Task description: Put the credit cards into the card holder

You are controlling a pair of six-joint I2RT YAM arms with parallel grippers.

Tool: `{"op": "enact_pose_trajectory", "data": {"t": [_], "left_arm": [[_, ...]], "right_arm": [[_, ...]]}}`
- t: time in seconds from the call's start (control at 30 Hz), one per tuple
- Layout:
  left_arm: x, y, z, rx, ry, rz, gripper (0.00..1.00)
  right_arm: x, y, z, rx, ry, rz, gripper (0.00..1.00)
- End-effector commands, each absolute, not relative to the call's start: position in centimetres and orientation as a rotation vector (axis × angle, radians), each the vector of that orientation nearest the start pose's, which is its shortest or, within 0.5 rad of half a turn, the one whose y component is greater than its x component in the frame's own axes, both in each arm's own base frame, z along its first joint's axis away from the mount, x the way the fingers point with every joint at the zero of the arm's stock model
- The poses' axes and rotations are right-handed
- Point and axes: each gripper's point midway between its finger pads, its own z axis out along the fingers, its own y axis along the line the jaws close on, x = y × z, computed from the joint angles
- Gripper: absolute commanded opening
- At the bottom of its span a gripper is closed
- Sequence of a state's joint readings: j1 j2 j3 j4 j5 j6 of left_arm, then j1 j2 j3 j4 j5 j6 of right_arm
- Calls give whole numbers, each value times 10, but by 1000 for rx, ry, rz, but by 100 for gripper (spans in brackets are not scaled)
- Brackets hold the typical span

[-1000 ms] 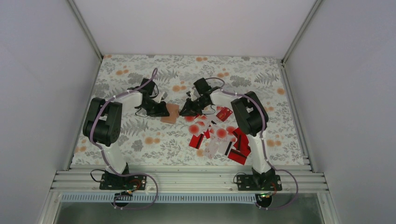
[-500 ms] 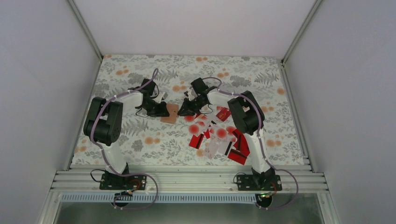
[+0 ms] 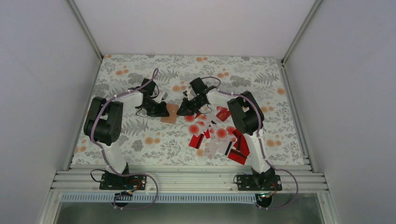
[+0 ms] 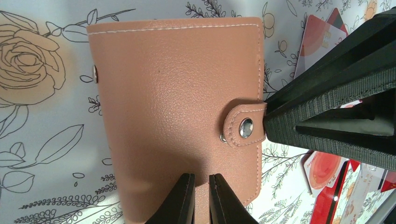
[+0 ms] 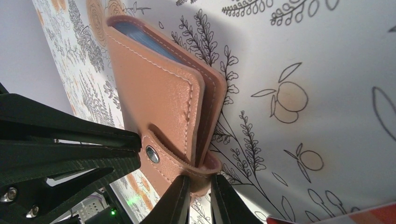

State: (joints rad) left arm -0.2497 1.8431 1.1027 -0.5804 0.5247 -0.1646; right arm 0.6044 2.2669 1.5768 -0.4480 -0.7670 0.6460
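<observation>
1. Card holder (image 3: 170, 114): folded, lying flat on the tabletop (image 3: 140, 135).
2. Left fingers (image 4: 183, 201): almost together, tips on the card holder cover, 9 o'clock side.
3. Right fingers (image 5: 178, 203): pinching the snap strap (image 5: 163, 158), 3 o'clock side.
4. Credit cards (image 3: 219, 135): loose heap at 5 o'clock from the card holder.

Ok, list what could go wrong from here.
1. The card holder is unsnapped but still folded shut. The right gripper pinches only the bend of the strap, so it may slip off before the cover opens.
2. The left gripper holds it only near one edge, so the holder could lift or slide toward the credit cards.
</observation>
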Motion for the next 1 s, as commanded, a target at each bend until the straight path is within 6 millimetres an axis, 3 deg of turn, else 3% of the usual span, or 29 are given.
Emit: {"op": "enact_pose_trajectory", "data": {"t": [0.0,0.33,0.97], "left_arm": [[333,-173,14,247,2925,-792,10],[332,-174,12,258,2933,-783,10],[331,-173,10,264,2942,-765,10]], "right_arm": [[338,404,38,-294,2902,1410,13],[337,415,48,-333,2888,1416,13],[331,415,48,-332,2982,1315,19]]}}
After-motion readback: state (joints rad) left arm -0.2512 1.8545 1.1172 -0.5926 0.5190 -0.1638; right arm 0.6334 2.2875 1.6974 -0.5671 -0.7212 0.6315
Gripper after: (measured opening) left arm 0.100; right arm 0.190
